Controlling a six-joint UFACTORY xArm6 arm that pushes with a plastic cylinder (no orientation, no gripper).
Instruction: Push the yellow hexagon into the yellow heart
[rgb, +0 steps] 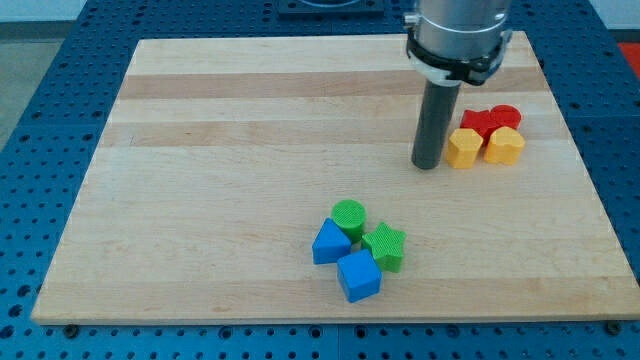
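Resting just left of one yellow hexagon (461, 149), my tip (428, 166) holds nothing.
One yellow heart (503, 145) touches the hexagon's far side; two red blocks (490, 119) sit behind them.

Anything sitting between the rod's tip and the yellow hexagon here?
No. In the camera view my tip stands right at the view's left side of the yellow hexagon, with no block between; the yellow heart touches the hexagon's far side.

So the arm (455, 30) is a chunky silver-grey metal cylinder with a black collar ring round its bottom edge. Below that there's a plain dark grey rod (433, 120), smooth and round, down to my tip (428, 166).
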